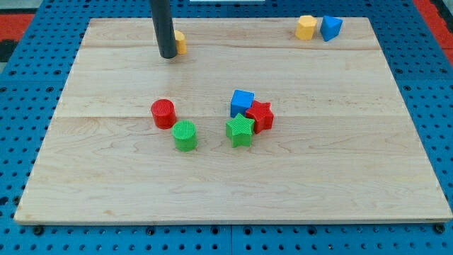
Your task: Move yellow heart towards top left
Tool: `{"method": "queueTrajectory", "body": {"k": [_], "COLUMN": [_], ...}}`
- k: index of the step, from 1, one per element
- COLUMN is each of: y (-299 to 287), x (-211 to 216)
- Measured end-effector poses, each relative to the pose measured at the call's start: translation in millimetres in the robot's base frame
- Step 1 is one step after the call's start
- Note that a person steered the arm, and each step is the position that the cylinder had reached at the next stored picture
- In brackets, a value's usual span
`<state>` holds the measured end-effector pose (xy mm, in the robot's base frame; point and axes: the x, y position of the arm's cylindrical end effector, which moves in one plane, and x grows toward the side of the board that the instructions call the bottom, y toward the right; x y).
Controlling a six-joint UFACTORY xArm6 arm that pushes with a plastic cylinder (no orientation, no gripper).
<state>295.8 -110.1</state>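
Blue pegboard (21, 78) — perhaps red (433, 14) beyond

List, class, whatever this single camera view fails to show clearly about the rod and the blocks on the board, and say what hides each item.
- Yellow block at the view's top left: mostly hidden behind the rod; its heart shape cannot be confirmed.
- My tip: whether it touches that yellow block cannot be told.
- The rod's upper part and the arm: cut off by the view's top edge.
- Blue cube, red star, green star: clustered, each partly covering the next.

We are seeing a pale wooden board (354, 184) with matt grain, ribbed plastic green cylinder (185, 135) on it, smooth dark rod (163, 25).
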Motion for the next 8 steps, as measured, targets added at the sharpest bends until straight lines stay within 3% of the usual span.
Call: {"method": "queueTrajectory", "body": {"k": [8], "y": [8.2], "x": [-1.8]}}
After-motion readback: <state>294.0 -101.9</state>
